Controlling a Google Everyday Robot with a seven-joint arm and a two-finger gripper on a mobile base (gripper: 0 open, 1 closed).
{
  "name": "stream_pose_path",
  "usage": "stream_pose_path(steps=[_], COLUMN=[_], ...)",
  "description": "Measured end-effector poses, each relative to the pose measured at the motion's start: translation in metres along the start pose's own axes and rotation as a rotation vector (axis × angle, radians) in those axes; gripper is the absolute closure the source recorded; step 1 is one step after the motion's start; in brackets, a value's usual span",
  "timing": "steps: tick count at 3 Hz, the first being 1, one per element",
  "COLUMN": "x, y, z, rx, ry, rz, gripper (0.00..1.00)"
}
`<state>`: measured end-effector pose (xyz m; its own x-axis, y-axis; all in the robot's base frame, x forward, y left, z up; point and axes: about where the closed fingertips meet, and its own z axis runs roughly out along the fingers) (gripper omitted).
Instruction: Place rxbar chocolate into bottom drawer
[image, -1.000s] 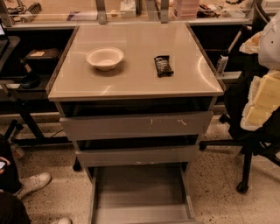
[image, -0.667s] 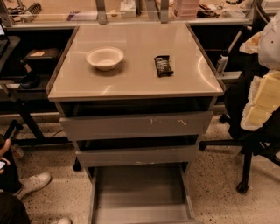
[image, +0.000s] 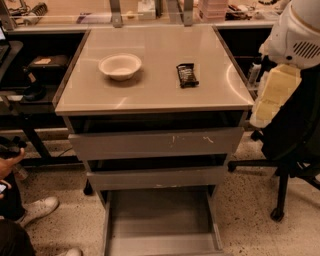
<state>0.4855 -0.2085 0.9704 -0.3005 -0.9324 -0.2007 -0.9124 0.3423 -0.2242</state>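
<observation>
Black rxbar chocolate (image: 187, 75) near white bowl (image: 120, 66); pincer (image: 274, 95) right of table (image: 150, 97).

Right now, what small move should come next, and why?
Probably swing the arm toward the rxbar chocolate: it lies ungrasped on the cabinet top, the bottom drawer already stands open, and the gripper is open.

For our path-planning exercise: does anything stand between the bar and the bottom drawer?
Nothing visible does. The bar lies alone on the tabletop, the bowl well to its left. The bottom drawer is pulled out past the two drawers above. The end effector is in view at right.
</observation>
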Motion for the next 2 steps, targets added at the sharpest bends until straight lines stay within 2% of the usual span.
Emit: stream_pose_path(steps=[1,2], x=[-0.0213,-0.0242], y=[-0.0318,-0.0344], z=[0.0156,0.0162], rx=[-0.046,-0.036], ry=[-0.021,-0.029], rz=[0.06,0.061], gripper=[0.0,0.0])
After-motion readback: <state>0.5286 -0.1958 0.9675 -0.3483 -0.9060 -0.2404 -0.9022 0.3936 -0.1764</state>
